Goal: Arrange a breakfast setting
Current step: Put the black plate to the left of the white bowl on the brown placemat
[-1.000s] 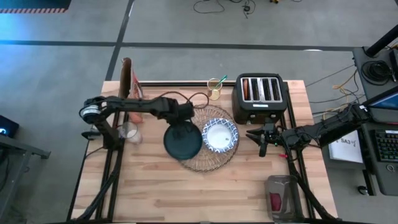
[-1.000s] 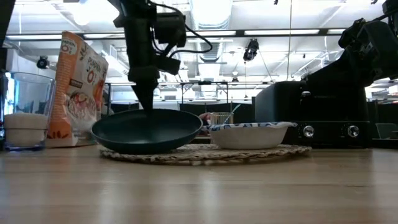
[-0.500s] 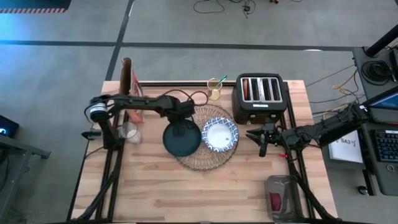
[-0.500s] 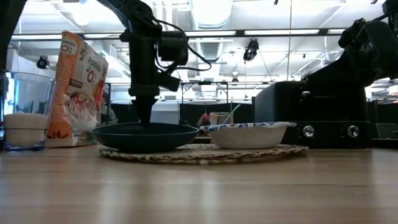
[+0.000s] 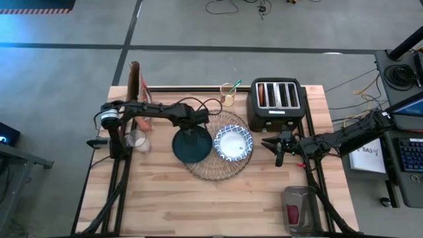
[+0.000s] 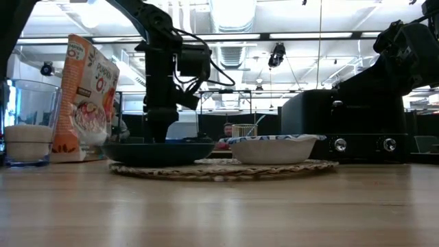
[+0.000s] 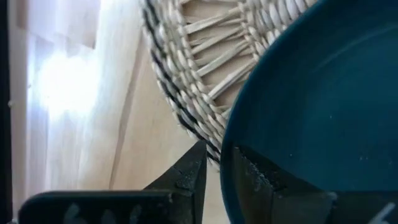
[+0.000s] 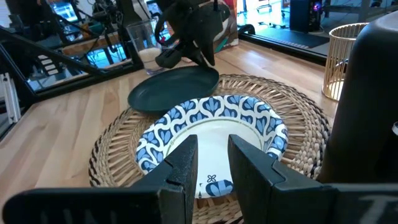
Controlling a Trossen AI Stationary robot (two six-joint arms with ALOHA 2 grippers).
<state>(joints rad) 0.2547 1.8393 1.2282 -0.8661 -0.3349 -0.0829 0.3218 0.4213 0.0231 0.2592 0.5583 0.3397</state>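
Observation:
The dark teal plate (image 5: 192, 147) lies level on the left part of the round woven placemat (image 5: 221, 165), its left side reaching past the mat's edge; it also shows in the low view (image 6: 161, 151). The blue-and-white bowl (image 5: 233, 144) sits on the mat beside it. My left gripper (image 5: 196, 127) stands over the plate's far rim, opening. The clear glass (image 5: 137, 140) stands on the table left of the plate. My right gripper (image 5: 277, 148) waits open and empty in front of the toaster. I cannot make out the spoon. My left gripper is letting go of the plate's rim (image 7: 229, 149) at the plate's far side, with one finger (image 7: 193, 174) outside the rim and the other finger (image 7: 252, 177) inside the plate. The fingers come from above, pointing down. The plate rests level on the placemat (image 7: 199, 68).
A black four-slot toaster (image 5: 276, 102) stands at the back right. A cereal bag (image 5: 137, 86) stands at the back left and a small gold wire holder (image 5: 228, 94) at the far edge. A grey bin stands near the front right corner.
My left gripper has gone down and a little toward the far edge, now letting go of the plate's rim. The plate, tilted before with its far side raised, has come down level onto the placemat's left part.

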